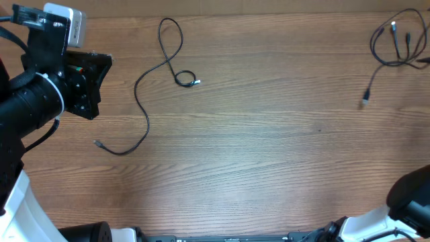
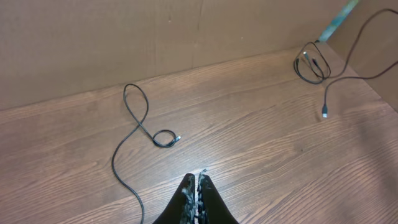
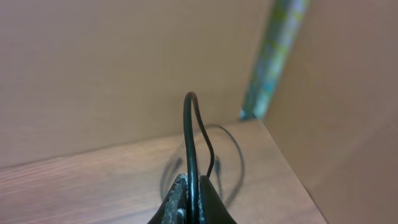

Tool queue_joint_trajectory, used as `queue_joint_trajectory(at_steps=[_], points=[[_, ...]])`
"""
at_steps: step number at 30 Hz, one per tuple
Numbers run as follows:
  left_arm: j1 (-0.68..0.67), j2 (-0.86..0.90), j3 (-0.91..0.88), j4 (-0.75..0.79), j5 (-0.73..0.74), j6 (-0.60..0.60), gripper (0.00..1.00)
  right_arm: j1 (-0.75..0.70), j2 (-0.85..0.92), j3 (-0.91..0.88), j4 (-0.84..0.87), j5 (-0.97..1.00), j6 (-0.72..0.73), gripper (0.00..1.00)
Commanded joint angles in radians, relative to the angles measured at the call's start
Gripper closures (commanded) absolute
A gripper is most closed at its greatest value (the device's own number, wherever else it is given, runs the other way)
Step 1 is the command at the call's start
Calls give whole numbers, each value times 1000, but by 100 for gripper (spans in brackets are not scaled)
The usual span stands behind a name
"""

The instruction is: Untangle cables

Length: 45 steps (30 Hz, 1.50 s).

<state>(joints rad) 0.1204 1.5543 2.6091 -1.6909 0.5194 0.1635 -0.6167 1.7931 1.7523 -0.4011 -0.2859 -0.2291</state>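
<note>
While 1 cable lies alone, the bundle holds perhaps 2.

Even diffuse light, warm cast, tabletop evenly lit, shadows faint and soft, overhead sharp, right wrist view background soft, close cable and right hand in focus

A brown wood-grain tabletop fills the overhead view. Plain brown cardboard walls stand along its far edge and right side. A mottled teal strip runs up the corner where the walls meet.
</note>
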Motion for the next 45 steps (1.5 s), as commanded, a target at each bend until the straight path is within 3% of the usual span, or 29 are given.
queue_joint_trajectory(at_steps=[1, 6, 11, 16, 23, 33, 40, 45], points=[[3, 2, -3, 2, -2, -7, 96, -67, -8, 15, 3, -11, 19, 96], [3, 2, -3, 2, -2, -7, 96, -142, -44, 76, -47, -29, 19, 96], [3, 2, -3, 2, -2, -8, 96, -158, -85, 225, -138, -236, 37, 96], [3, 2, -3, 2, -2, -7, 96, -116, -91, 344, -159, -306, 153, 96], [3, 2, -3, 2, -3, -6, 96, -46, -127, 390, -231, -341, 154, 96], [3, 2, -3, 2, -3, -6, 96, -34, -129, 389, -309, -236, 146, 96], [3, 2, -3, 2, -2, -7, 96, -35, -102, 387, -334, -44, -10, 96], [3, 2, -3, 2, -2, -7, 96, -46, -16, 387, -335, -40, -19, 96]])
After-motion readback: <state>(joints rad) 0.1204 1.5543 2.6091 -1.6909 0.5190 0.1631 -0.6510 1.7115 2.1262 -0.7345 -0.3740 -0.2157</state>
